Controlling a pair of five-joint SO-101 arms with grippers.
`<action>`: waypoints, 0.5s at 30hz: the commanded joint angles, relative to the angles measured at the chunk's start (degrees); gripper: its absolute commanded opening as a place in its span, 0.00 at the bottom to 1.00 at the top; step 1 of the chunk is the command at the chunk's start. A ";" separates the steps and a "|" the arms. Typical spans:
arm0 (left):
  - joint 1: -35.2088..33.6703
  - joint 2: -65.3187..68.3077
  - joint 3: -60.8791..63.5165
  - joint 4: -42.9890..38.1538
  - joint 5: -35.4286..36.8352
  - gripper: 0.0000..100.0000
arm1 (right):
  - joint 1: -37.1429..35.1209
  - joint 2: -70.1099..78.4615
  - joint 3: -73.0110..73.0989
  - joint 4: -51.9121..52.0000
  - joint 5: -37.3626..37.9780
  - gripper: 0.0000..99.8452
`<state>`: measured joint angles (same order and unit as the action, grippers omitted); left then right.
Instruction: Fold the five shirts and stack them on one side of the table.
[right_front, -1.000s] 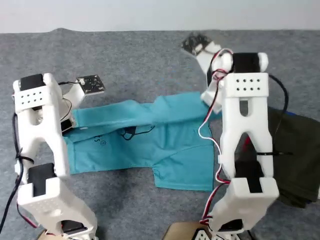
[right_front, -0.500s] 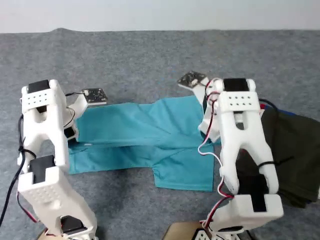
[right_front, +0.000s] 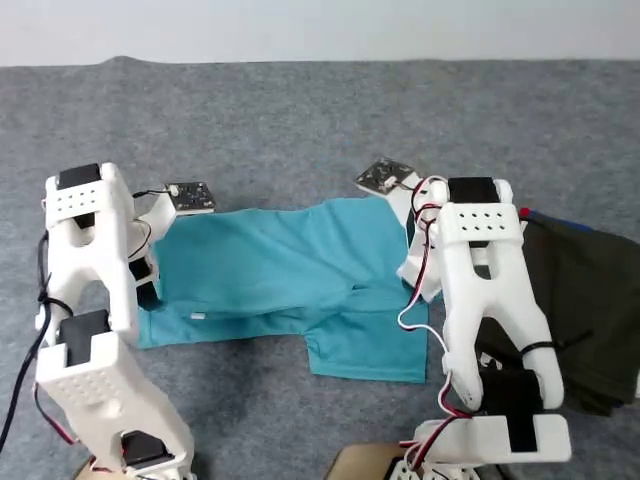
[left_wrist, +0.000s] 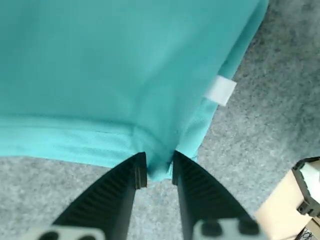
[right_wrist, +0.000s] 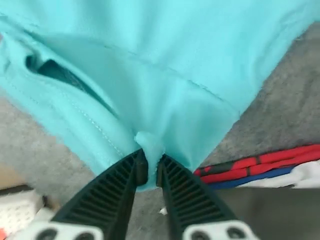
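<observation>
One grey table (right_front: 300, 110) spans the high view. One teal shirt (right_front: 280, 270) lies across the middle of the frame, its upper half doubled over the lower. One dark shirt (right_front: 590, 300) sits at the right edge, with one red-and-blue striped garment (right_wrist: 260, 167) peeking from beneath it. Two white arms stand at lower left and lower right. The left gripper (left_wrist: 155, 167) is slightly open around the teal shirt's left edge, and the right gripper (right_wrist: 148, 167) pinches a fold at its right edge.
</observation>
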<state>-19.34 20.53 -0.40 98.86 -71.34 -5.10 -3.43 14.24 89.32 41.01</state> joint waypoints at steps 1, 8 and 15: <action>-0.44 -0.26 0.04 1.67 -0.26 0.11 | -1.10 -3.12 -0.70 4.26 -0.53 0.14; -0.53 -0.26 0.04 1.58 -0.26 0.12 | -5.76 -6.55 -3.08 12.97 -0.18 0.14; -0.44 -0.79 -3.38 1.49 2.46 0.08 | -7.87 -10.77 -6.59 4.97 -0.44 0.14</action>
<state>-19.34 20.53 -0.66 98.86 -71.25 -12.66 -11.43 11.16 98.99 41.19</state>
